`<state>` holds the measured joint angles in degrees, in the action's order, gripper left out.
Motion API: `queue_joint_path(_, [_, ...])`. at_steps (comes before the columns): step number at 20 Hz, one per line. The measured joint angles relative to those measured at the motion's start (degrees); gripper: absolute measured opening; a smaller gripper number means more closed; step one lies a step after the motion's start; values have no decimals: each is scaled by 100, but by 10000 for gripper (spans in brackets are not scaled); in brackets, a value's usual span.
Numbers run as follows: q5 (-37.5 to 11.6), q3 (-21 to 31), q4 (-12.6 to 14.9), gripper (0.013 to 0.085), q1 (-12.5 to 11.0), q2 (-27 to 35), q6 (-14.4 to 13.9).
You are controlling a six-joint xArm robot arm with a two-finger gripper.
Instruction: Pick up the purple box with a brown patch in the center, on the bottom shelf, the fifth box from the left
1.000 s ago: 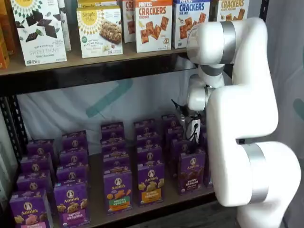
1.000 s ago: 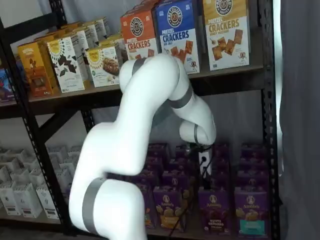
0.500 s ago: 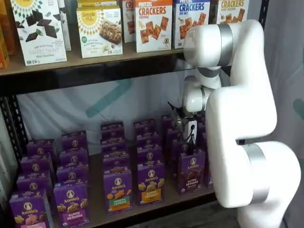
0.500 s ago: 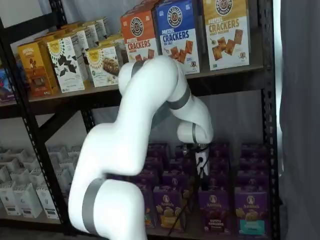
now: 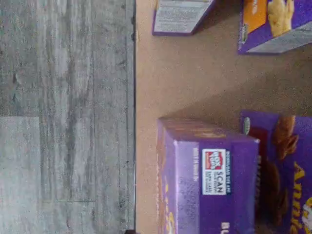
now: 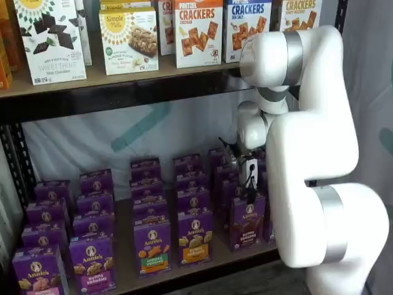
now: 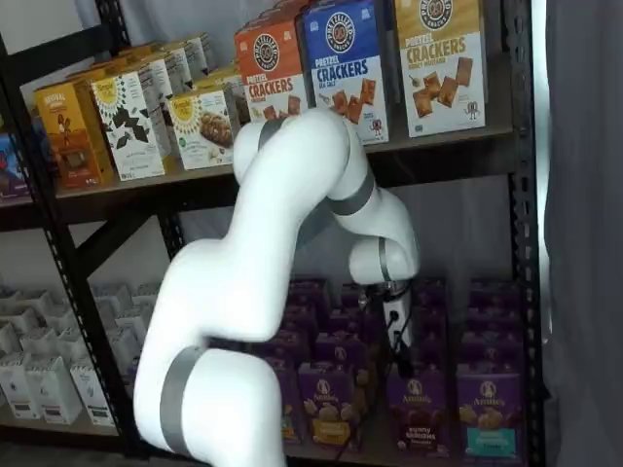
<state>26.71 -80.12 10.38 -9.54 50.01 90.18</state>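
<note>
The purple box (image 6: 248, 221) with the dark brown snack picture stands upright at the front of the bottom shelf (image 6: 123, 270), and it shows in both shelf views (image 7: 419, 409). My gripper (image 6: 250, 192) hangs just above and slightly behind the box, dark fingers pointing down with a white tag and a cable beside them. It shows the same way in a shelf view (image 7: 398, 352). No gap or grip can be made out. In the wrist view the box top (image 5: 209, 180) with a scan label sits close to the shelf's front edge (image 5: 139, 97).
A purple box with an orange band (image 6: 195, 238) and one with a green band (image 6: 152, 246) stand to the left. A teal-banded one (image 7: 489, 413) stands to the right. More purple boxes fill the rows behind. Cracker boxes (image 6: 198, 31) line the upper board. My white arm (image 6: 313, 153) stands in front.
The gripper has dropped slightly and shifted a little right, closer to the top of the purple box. The boxes have not moved.
</note>
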Motion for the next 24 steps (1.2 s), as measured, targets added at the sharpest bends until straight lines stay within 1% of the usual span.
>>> queue_joint_path(3, [26, -24, -8, 850, -15, 65, 20])
queue_joint_path(10, [80, -214, -207, 850, -29, 280, 205])
queue_joint_path(19, [92, -484, -80, 850, -81, 595, 142])
queue_joint_path(24, [97, -624, -105, 850, -96, 741, 178])
